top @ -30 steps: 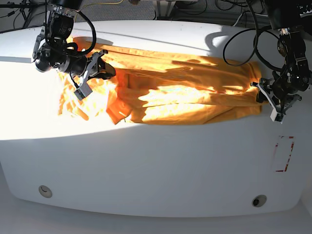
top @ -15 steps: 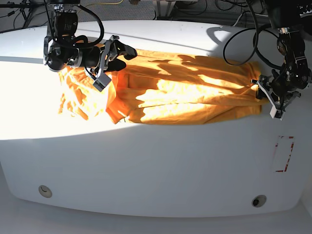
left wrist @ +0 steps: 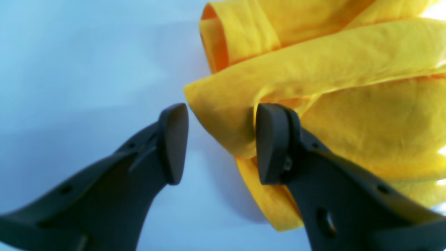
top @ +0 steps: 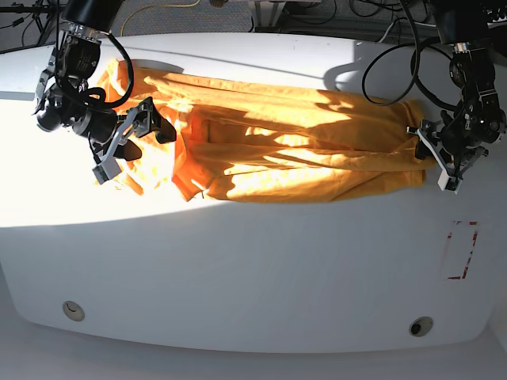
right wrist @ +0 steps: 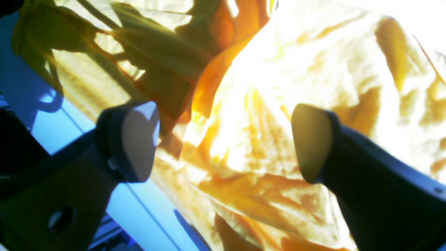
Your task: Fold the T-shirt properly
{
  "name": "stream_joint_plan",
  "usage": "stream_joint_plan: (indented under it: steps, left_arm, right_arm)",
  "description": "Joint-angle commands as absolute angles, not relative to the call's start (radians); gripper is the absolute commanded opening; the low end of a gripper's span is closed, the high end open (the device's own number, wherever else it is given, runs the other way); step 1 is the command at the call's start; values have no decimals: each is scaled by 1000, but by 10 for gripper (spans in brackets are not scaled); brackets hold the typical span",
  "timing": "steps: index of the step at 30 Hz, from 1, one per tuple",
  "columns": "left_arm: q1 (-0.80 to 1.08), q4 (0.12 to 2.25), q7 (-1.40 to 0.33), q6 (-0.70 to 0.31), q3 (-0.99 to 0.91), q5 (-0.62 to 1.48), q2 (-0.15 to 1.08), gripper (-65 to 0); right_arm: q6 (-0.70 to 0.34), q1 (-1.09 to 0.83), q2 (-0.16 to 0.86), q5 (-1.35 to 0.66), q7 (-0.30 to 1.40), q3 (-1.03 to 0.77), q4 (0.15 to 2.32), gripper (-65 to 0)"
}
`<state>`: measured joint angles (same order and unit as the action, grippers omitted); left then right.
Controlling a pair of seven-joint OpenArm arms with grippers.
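1. Near me the white table [top: 238, 269] is bare, save a red-edged mark [top: 461, 250] by its right edge.
2. The T-shirt [top: 301, 150] lies in a long band across the far half.
3. My left gripper [left wrist: 216, 143] has its jaws apart around a folded edge, one pad touching cloth.
4. My right gripper [right wrist: 223, 139] hangs wide open, holding nothing.
5. I think the bunched end near it could slump, since nothing pins it.

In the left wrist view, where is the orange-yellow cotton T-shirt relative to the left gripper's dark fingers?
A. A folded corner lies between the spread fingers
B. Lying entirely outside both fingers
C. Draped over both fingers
A: a folded corner of the orange-yellow cotton T-shirt sits in the left gripper, against one finger, jaws apart.
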<state>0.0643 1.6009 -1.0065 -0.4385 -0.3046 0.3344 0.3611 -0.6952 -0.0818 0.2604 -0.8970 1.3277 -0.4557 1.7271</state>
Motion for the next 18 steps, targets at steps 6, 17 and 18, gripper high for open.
stream_joint_plan:
  steps: [6, 17, 18]
  left_arm:
    - [51, 1618, -997, -437, -309, 338, 378, -371]
    - [51, 1620, -995, -437, -309, 338, 378, -371]
    - [51, 1618, -995, -437, -309, 338, 378, -371]
  right_arm:
    - [-698, 41, 231, -891, 1308, -458, 1547, -76]
    - [-698, 54, 143, -895, 1294, -317, 1580, -84]
    - [-698, 45, 133, -895, 1294, -288, 1596, -97]
